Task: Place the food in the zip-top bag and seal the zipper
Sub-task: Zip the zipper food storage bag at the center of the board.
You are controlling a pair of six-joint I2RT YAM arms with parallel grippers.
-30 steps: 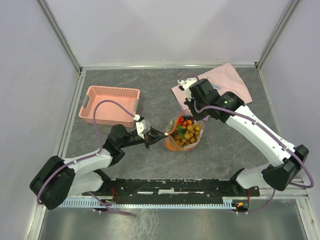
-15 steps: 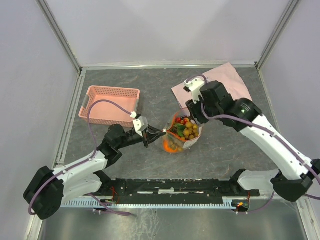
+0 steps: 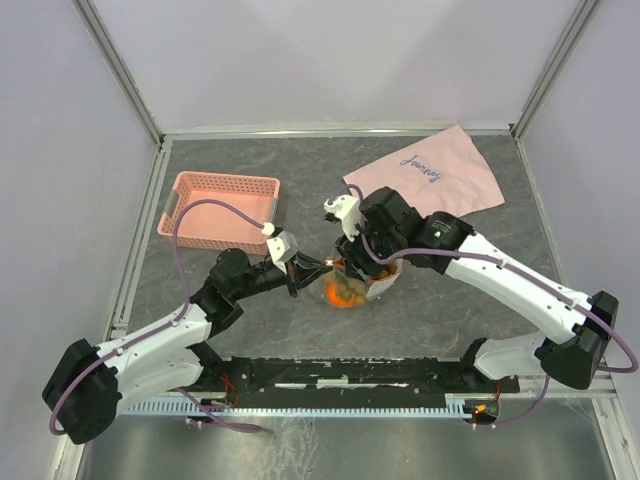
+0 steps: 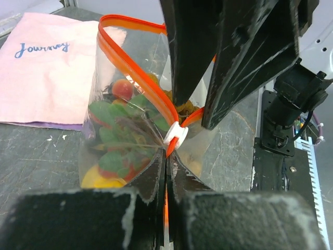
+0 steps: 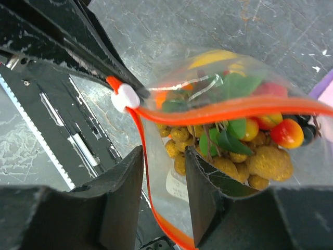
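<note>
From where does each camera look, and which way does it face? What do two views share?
Top external: above and behind the bases, looking down on the table; left arm and right arm meet at the zip-top bag.
Left wrist: low, facing across the table toward the pink cloth; its shut jaws pinch the zipper.
Right wrist: above the bag, facing down onto the food; its jaws stand open astride the zipper.
Shared: both wrist views show the white slider and the other arm's jaws.
</note>
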